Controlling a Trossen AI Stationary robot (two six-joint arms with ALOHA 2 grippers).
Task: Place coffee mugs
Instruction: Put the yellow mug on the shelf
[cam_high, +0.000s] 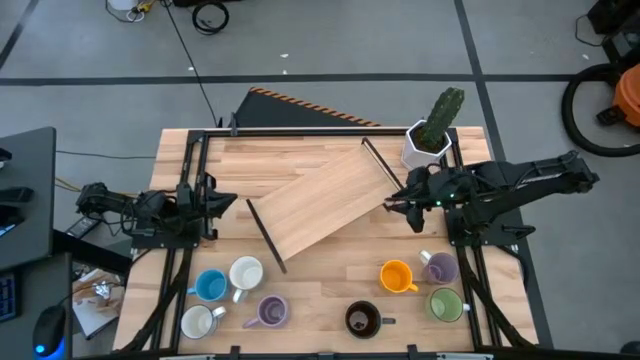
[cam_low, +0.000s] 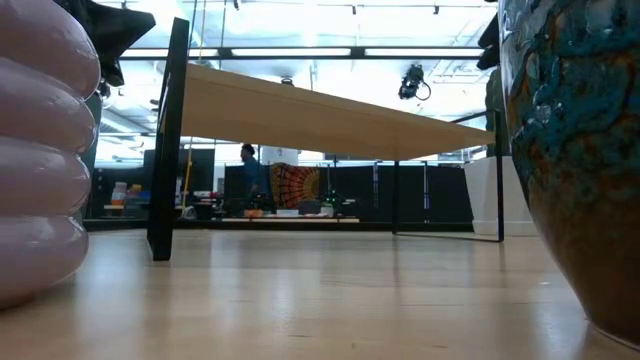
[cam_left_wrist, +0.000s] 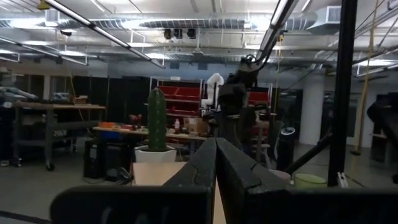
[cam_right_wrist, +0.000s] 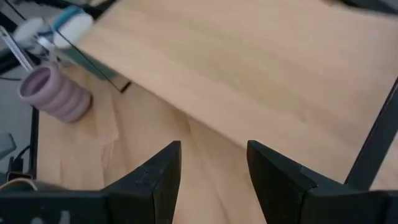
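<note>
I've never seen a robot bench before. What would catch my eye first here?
Probably the raised wooden shelf set askew across the table's middle. Next, the coloured mugs clustered along the near edge, and the cactus pot at the far right corner. The right gripper, open, hovers by the shelf; the left arm waits at the left edge.

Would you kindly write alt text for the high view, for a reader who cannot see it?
Eight mugs sit in two groups along the near edge of a wooden table, before a raised shelf. The right gripper hovers open at the shelf's right end; the left gripper waits shut at the left edge.
</note>
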